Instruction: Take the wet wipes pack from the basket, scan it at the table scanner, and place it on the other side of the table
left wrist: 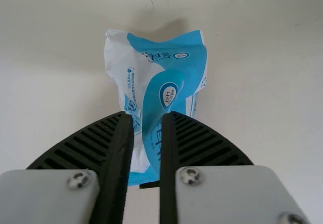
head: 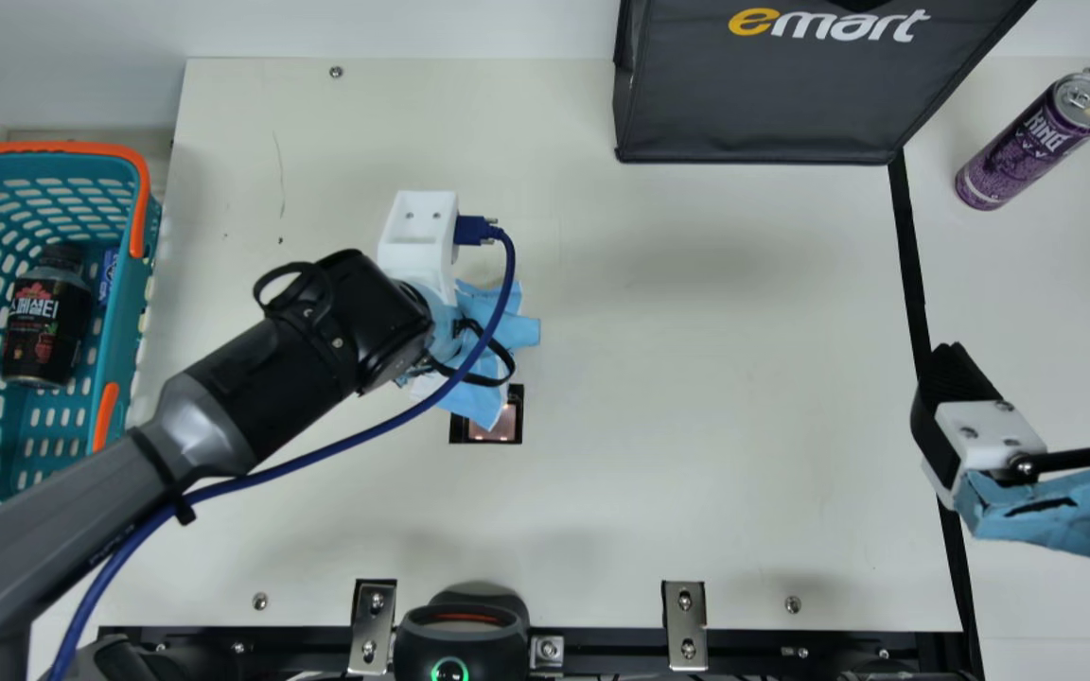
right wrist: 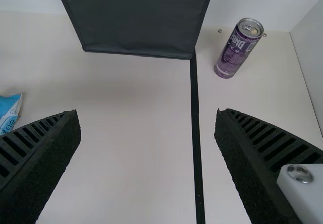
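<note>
My left gripper point(head: 439, 322), its fingertips hidden from above, is over the middle-left of the table beside the scanner window point(head: 498, 426). Under it the blue and white wet wipes pack point(head: 515, 331) sticks out, one end overlapping the window. In the left wrist view the crumpled pack point(left wrist: 169, 77) lies on the table below the narrowly spaced fingers of the left gripper point(left wrist: 147, 114), which is not holding it. Over the table's right part my right gripper point(head: 1042, 364) stands open; in the right wrist view the right gripper point(right wrist: 147, 114) holds nothing, and a pack corner point(right wrist: 10, 112) shows at the edge.
The teal basket point(head: 114, 378) at the far left holds a dark bottle point(head: 45, 322) and a small blue item point(head: 108, 274). A black bag point(head: 772, 104) stands at the back; a purple can point(head: 1028, 147) is at the back right. A black device point(head: 462, 638) sits at the near edge.
</note>
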You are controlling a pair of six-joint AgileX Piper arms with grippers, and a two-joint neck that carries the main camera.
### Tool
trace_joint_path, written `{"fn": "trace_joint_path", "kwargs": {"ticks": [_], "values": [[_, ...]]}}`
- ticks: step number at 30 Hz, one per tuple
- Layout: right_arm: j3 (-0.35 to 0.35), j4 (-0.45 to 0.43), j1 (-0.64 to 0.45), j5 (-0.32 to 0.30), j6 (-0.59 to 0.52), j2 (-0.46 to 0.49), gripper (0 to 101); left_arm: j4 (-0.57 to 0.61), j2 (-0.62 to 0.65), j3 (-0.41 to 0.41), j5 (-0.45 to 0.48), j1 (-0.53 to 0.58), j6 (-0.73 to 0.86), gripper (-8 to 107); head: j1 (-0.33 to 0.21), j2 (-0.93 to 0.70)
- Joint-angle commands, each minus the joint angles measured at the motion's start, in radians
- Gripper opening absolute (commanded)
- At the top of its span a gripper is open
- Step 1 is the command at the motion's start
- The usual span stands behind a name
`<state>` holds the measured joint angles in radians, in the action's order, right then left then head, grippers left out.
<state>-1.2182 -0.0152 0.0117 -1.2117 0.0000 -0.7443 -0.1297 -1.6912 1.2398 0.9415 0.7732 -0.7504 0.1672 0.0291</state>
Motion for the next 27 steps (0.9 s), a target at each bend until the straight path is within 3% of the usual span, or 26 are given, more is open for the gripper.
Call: {"fn": "trace_joint_path", "kwargs": {"ticks": [1, 18, 27], "values": [[0.000, 0.000, 0.000, 0.000, 0.000, 0.000, 95, 0.004, 0.001, -0.005, -0.003, -0.003, 0.008, 32, -0.029, -0.002], [0.000, 0.000, 0.000, 0.000, 0.000, 0.000, 95, -0.071, -0.056, 0.011, 0.029, 0.061, 0.013, 89, -0.029, -0.002], [0.000, 0.000, 0.000, 0.000, 0.000, 0.000, 95, -0.105, -0.114, 0.016, 0.025, 0.085, 0.006, 90, -0.029, -0.002]]}}
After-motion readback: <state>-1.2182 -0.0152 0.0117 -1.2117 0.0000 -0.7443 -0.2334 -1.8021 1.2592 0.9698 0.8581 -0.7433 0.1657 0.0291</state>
